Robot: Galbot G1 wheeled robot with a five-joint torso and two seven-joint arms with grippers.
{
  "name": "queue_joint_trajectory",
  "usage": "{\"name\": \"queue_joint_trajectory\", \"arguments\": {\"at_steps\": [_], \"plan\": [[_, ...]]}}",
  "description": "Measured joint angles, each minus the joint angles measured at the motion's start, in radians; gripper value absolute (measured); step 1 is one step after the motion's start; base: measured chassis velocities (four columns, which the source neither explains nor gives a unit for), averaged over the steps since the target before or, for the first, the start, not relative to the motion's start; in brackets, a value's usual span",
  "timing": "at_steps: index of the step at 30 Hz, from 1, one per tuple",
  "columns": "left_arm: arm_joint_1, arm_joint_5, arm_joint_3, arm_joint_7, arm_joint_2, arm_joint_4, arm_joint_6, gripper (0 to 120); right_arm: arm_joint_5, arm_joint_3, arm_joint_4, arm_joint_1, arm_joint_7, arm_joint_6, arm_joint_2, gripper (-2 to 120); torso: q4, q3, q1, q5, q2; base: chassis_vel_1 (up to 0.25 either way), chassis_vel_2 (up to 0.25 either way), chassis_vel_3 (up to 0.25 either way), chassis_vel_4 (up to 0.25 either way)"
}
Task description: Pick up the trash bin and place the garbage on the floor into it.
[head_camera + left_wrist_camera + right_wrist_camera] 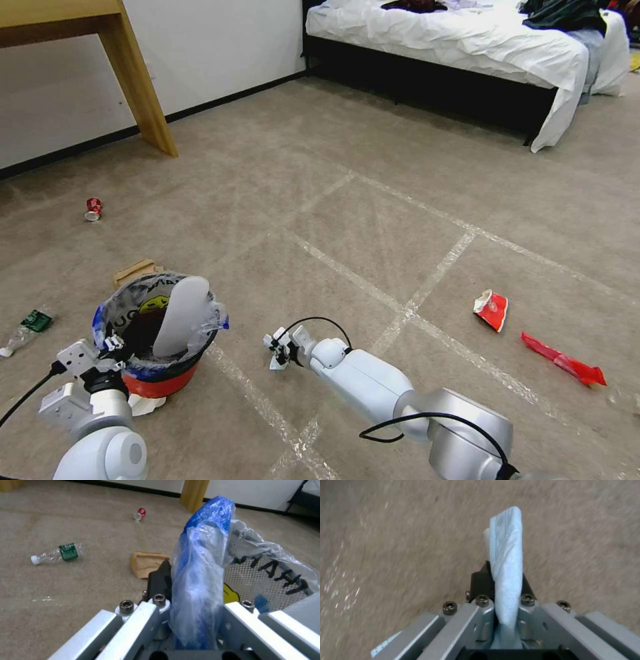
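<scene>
Right wrist view: right claw (506,587) pinches tissue (506,562).

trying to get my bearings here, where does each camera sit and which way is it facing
Head view: on the robot's head, looking down at carpet; both arms, trash bin, bed.
Left wrist view: on the left wrist, past the left tool clamping the bin's bag rim.
Right wrist view: on the right wrist, right tool pinching a pale blue wipe.
Head and left wrist views share the red can, bottle.
</scene>
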State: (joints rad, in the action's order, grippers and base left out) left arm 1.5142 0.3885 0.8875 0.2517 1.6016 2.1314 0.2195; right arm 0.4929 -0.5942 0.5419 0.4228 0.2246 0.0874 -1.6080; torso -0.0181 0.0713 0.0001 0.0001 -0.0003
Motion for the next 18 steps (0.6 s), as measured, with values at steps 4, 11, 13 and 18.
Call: {"name": "queue_joint_trajectory", "arguments": {"at_steps": [4,11,13,18], "plan": [[0.006,-0.005,-0.006,-0.001,0.002,0.004,0.0,4,0.011,0.019,0.011,-0.012,-0.005,-0.012,0.0,1,0.0,0.0,0.0,-0.0001,0.0,0.0,0.0,0.0,0.0],[0.015,-0.004,-0.031,-0.006,-0.008,0.006,0.007,4,0.041,0.073,0.057,-0.053,-0.021,-0.029,0.0,1,-0.0001,0.0,0.0,-0.0001,0.0,0.0,0.0,0.0,0.0],[0.017,-0.002,-0.038,-0.009,-0.014,0.002,0.009,4,0.048,0.09,0.08,-0.067,-0.025,-0.029,0.0,1,-0.0002,0.0,0.0,-0.0001,0.0,0.0,0.0,0.0,0.0],[0.018,0.024,-0.052,-0.012,-0.031,-0.012,0.012,4,0.048,0.152,0.161,-0.105,-0.035,-0.038,0.019,1,0.0002,0.0,0.0,0.0,0.0,0.0,0.0,0.0,0.0]]}}
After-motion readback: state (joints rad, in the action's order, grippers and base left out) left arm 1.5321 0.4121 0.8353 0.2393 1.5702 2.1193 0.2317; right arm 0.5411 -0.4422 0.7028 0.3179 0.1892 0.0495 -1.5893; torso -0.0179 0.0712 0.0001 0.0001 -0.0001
